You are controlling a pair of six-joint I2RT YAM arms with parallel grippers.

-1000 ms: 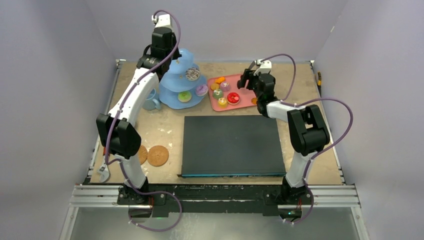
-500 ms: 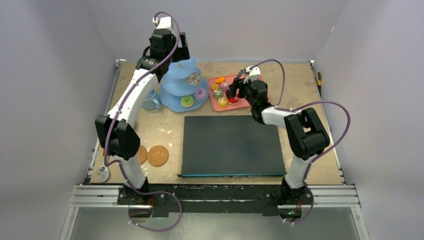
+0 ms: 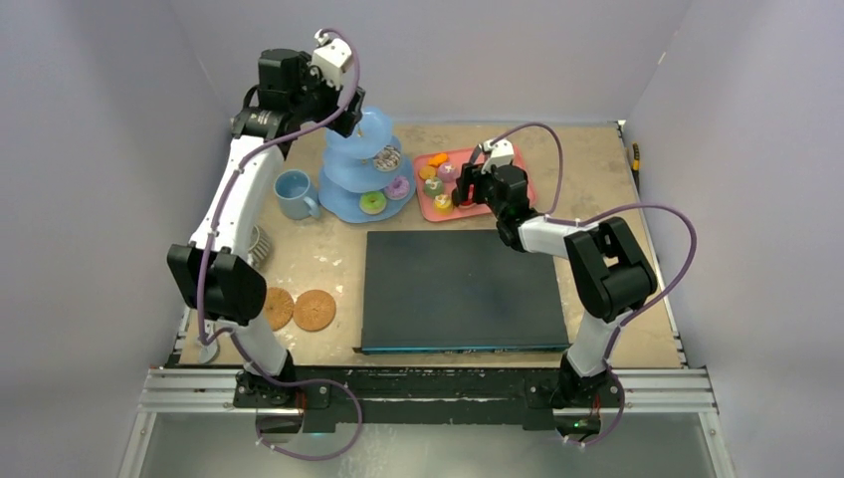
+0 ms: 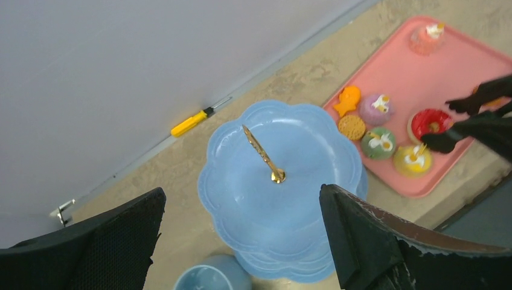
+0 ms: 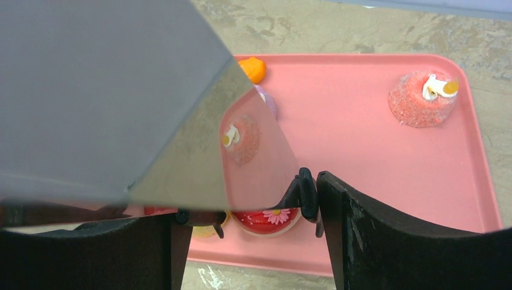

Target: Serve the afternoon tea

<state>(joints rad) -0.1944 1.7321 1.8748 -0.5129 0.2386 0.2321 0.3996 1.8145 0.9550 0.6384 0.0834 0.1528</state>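
While my right tool (image 5: 247,208) pinches the black tongs (image 5: 121,90), their dark tips straddle the red cake (image 5: 265,216) at the near edge of the pink tray (image 5: 362,151). I judge this to be the pick-up. I want the tips low on the cake's sides, squeezed gently and evenly, then a straight lift so the daisy topping is not crushed. A yellow cake (image 4: 413,160) sits just beside it, so I should not sweep sideways. Farther along the tray lie an orange cake (image 5: 253,68) and a pink sugared cake (image 5: 422,99), well apart. Beyond stands the light-blue three-tier stand (image 4: 302,157), with three cakes on its lower tiers and its top plate bare. Its gold stem (image 4: 262,154) is something to steer round. My left tool (image 4: 241,193) hangs above it, spread wide and empty. The light-blue mug (image 3: 294,192) stands just beside the stand on the surface (image 3: 328,254).
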